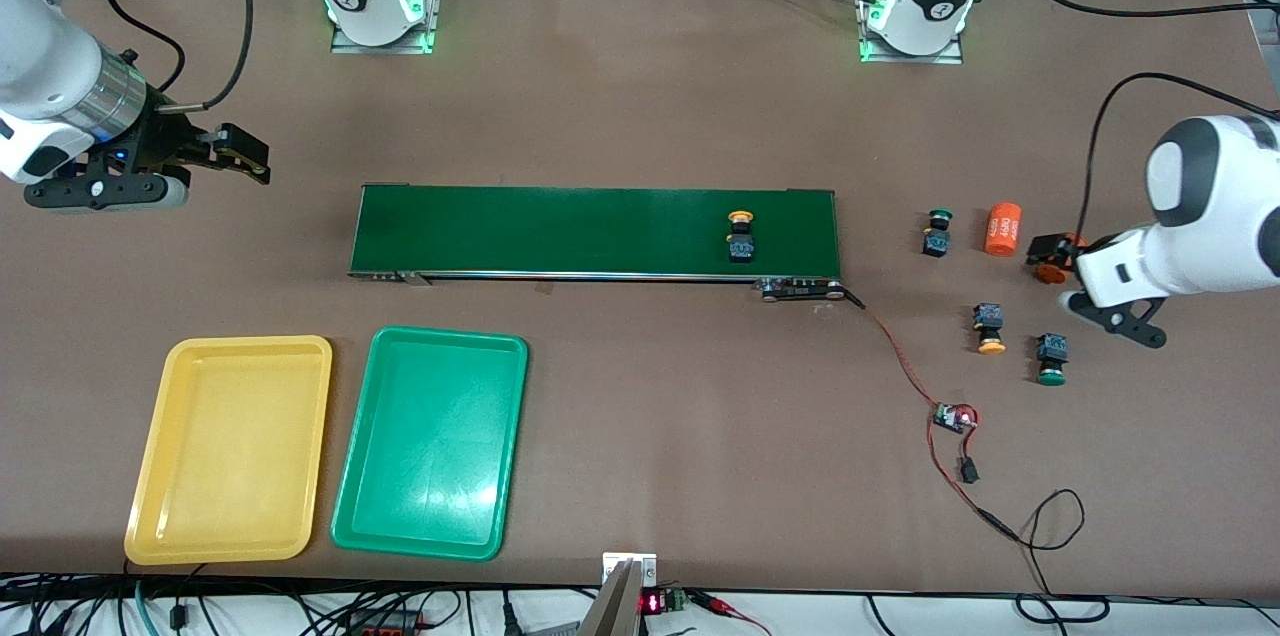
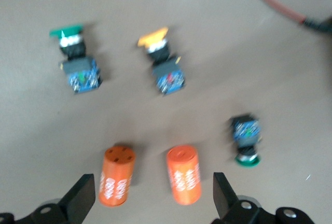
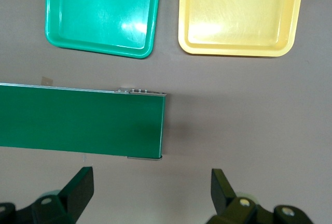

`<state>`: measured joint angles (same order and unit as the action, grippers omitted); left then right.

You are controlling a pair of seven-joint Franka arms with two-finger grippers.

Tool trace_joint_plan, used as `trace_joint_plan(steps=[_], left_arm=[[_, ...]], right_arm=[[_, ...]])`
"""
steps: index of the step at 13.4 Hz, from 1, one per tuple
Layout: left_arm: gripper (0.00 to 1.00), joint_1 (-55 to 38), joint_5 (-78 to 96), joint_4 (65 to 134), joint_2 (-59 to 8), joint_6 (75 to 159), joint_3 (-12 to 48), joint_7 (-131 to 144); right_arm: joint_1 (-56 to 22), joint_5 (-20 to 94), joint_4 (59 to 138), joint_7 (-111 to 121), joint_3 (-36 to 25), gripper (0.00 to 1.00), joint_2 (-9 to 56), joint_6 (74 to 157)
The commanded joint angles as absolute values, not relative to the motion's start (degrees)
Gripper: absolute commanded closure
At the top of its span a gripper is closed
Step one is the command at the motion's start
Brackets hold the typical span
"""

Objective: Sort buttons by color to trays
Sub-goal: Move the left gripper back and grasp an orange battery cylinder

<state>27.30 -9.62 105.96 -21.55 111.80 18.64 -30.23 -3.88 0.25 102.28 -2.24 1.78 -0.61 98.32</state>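
While one yellow-capped button (image 1: 740, 236) rides the dark-green conveyor belt (image 1: 560, 231) near the left arm's end of it, I hold the left gripper (image 2: 153, 195) up over the loose parts on the bare table off that end, its fingers spread wide and holding nothing. Under it lie two orange cylinders (image 2: 150, 175), and past them a green-capped button (image 2: 78, 68), a second yellow-capped button (image 2: 162, 63) and another green-capped button (image 2: 245, 141), all on their sides.

The right gripper (image 3: 148, 193) waits above the table off the belt's other end, equally wide and empty, with the green tray (image 1: 430, 444) and the yellow tray (image 1: 230, 448) side by side, both bare, nearer the front camera than the belt.

As I judge it, the step in hand is the next pick for the belt. I would skip the cylinders, centre on one button, turn the wrist so the fingers close across the blocky body rather than the round cap, and come straight down so a neighbour is not nudged. Colour decides the tray later.
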Motion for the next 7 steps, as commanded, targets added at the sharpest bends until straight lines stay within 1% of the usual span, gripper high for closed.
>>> trace_joint_plan(steps=[1, 2, 4, 5, 6, 7], left_arm=[[0.0, 32.7, -13.6, 113.3, -20.2, 121.8, 19.8, -35.7], [0.0, 34.2, -16.0, 116.3, -20.0, 127.5, 19.8, -36.3], [0.0, 38.0, -17.0, 121.0, -20.6, 134.7, 19.9, -40.2], [0.0, 38.9, -17.0, 123.5, -21.5, 140.4, 19.8, -42.6], [0.0, 40.0, -17.0, 124.9, -22.8, 145.2, 19.8, -45.2], [0.0, 41.9, -17.1, 125.3, -24.6, 147.3, 19.8, -48.4]], right_arm=[[-4.0, 0.9, 102.8, -3.0, 1.8, 0.0, -1.1, 98.5], [-3.9, 0.9, 102.8, -3.0, 1.8, 0.0, -1.1, 98.5], [-4.0, 1.0, 102.8, -3.0, 1.8, 0.0, -1.1, 98.4], [-4.0, 1.0, 102.8, -3.0, 1.8, 0.0, -1.1, 98.5], [-3.9, 1.0, 102.8, -3.0, 1.8, 0.0, -1.1, 98.4], [-3.9, 1.0, 102.8, -3.0, 1.8, 0.0, -1.1, 98.3]])
